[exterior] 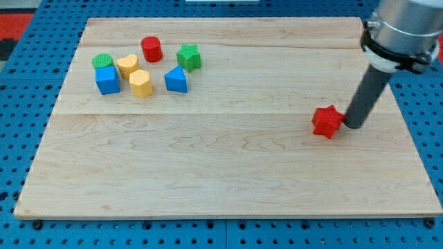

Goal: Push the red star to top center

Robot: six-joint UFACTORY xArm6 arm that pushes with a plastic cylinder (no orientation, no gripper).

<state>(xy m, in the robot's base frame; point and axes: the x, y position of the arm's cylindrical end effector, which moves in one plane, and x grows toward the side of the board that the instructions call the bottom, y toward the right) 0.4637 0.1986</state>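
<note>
The red star (pixel 327 122) lies on the wooden board (pixel 228 173) at the view's right, a little below mid-height. My tip (pixel 352 126) is at the star's right side, touching or almost touching it. The dark rod rises from there to the grey arm at the view's top right corner.
A cluster of blocks sits at the view's upper left: a red cylinder (pixel 151 49), a green star (pixel 188 57), a green cylinder (pixel 103 61), a yellow heart (pixel 127 65), a blue cube (pixel 107 80), a yellow hexagon (pixel 140 83) and a blue block (pixel 176 80).
</note>
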